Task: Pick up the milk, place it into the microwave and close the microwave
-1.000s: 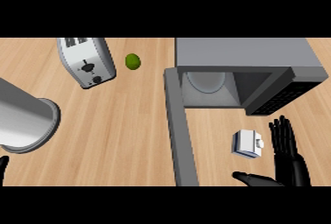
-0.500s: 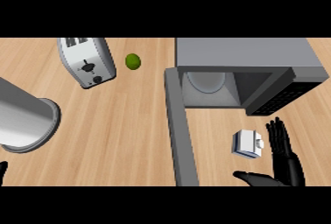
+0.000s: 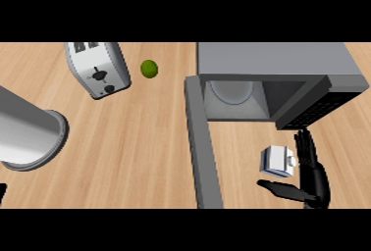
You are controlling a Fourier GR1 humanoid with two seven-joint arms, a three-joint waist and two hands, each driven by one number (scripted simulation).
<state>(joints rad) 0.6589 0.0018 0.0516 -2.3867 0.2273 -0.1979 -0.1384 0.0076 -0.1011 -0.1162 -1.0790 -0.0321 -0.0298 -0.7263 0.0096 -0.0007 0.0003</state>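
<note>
On the light wooden tabletop (image 3: 138,157), the small white milk carton (image 3: 278,161) stood in the lower right of the frame, below the grey box-shaped microwave (image 3: 275,59) and outside it. The microwave's grey door (image 3: 201,147) hung open, running down the middle of the frame to the carton's left, and a pale round plate (image 3: 232,90) showed inside the cavity. The black right hand (image 3: 315,179) was open just right of the carton, its fingers (image 3: 305,147) straight and pointing toward the microwave, its thumb (image 3: 279,188) stretched out below the carton; contact could not be made out. A dark sliver of the left hand (image 3: 2,193) showed at the lower left edge, its state impossible to tell. A silver toaster (image 3: 98,68) and a green lime (image 3: 149,68) lay at upper left, and a large grey metal cylinder (image 3: 29,132) lay at the left edge.
</note>
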